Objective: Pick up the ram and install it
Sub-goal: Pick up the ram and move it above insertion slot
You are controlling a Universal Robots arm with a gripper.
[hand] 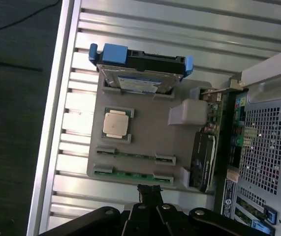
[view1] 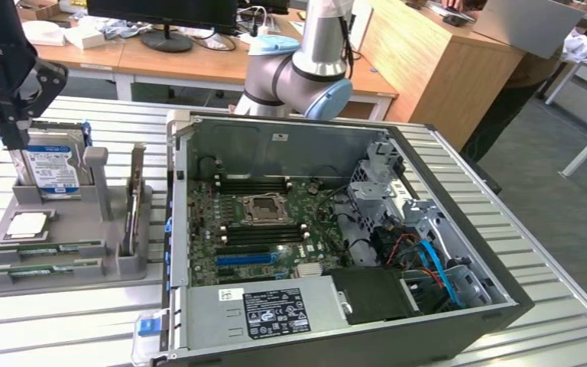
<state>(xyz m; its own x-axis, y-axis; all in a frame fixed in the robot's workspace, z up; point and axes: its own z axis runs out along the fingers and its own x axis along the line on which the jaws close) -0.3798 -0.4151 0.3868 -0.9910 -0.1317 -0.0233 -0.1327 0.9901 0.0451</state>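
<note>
Gripper fingers pressed together, nothing btwn them, hanging above the gray holder w/ tips over its rim, just beside the ram. Ram stands on edge in the holder's outermost slot, open air above it. A 2nd stick stands parallel in the next slot, narrow gap btwn the two. Further in on the holder: square CPU flat in its pocket, then a gray post, then the HDD standing on edge. In the exterior view the rams sit at the holder's 7 o'clock end, the HDD at 12, and an upright card runs along the 3 o'clock side. Slatted table shows bare strips at 9 o'clock of the holder, up to the table edge. At 3 o'clock the open PC case lies just beside the holder, tight gap. Inside it, mobo w/ black slots either side of the CPU socket. Arm base at 12 o'clock of the case; desks & a person by a wooden counter beyond
</note>
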